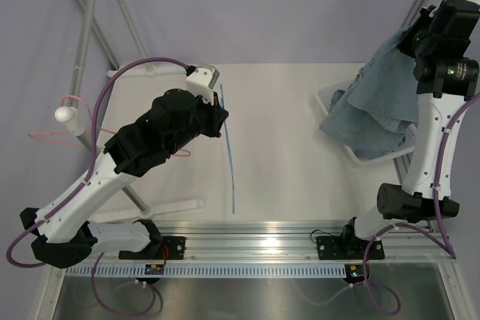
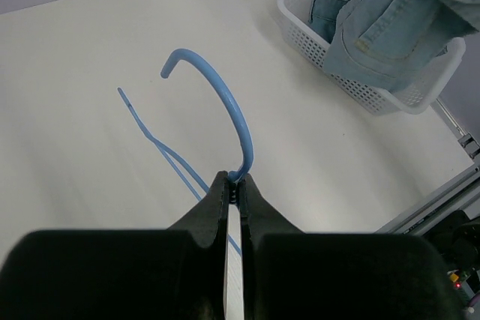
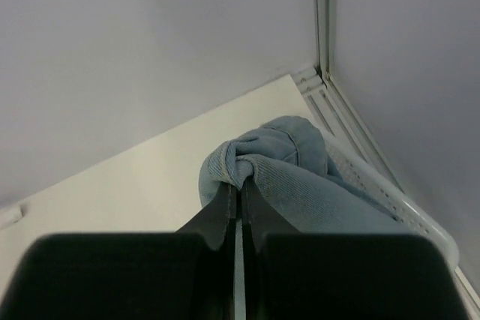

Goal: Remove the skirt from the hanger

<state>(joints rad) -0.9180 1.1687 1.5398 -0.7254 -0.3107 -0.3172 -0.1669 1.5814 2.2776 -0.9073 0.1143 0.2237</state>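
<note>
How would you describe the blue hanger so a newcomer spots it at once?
Look at the white table, left of centre, where the black left hand is shut. The thin blue plastic hanger is pinched there at the base of its hook. Unlike the thin pink hanger at far left, it is blue and held.

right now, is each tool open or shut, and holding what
left tool: closed on the hanger.
right tool: closed on the skirt.
</note>
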